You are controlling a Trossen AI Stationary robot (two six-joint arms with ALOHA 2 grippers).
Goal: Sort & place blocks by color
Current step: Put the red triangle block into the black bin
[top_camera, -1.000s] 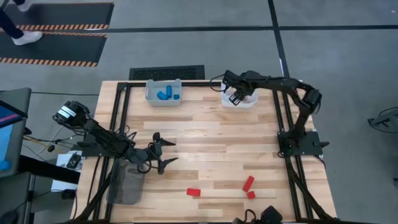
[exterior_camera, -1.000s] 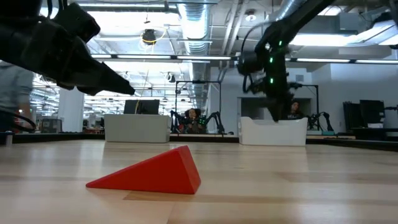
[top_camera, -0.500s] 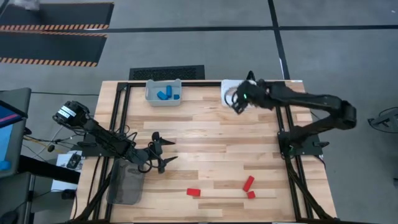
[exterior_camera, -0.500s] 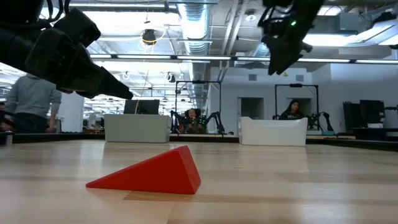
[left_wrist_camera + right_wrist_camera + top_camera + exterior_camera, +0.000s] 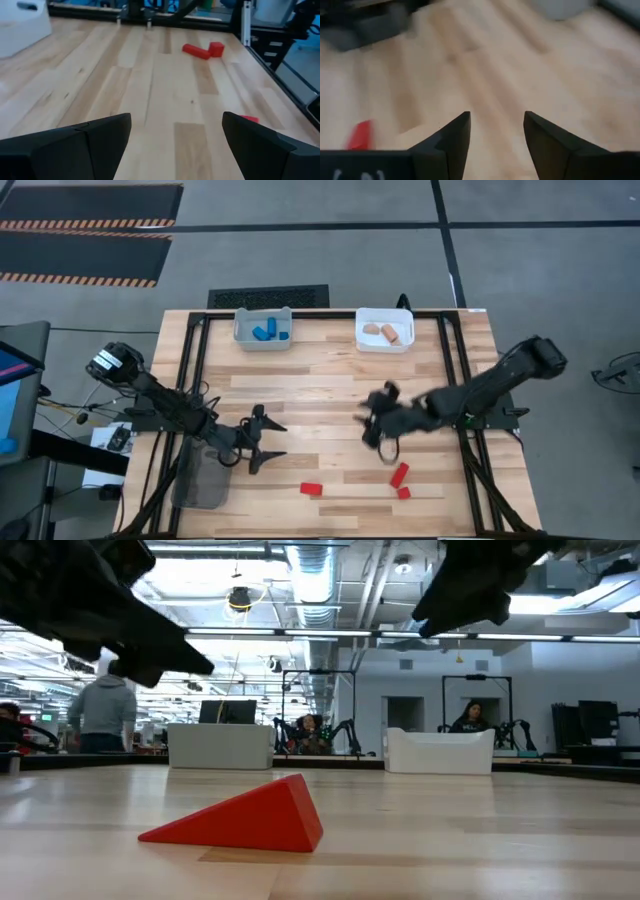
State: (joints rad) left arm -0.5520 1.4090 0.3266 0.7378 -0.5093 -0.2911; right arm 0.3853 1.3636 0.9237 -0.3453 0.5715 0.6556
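Three red blocks lie on my desk; the longest slants diagonally beneath my right claw, parted, empty.

Red wedge block lies on desk, close to camera. Behind it: grey bin and white bin. A person stands beyond the grey bin.

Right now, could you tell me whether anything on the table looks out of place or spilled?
Nothing stands out. Blue blocks lie in the grey bin, tan blocks in the white bin, and three red blocks still lie loose on the table, unsorted.
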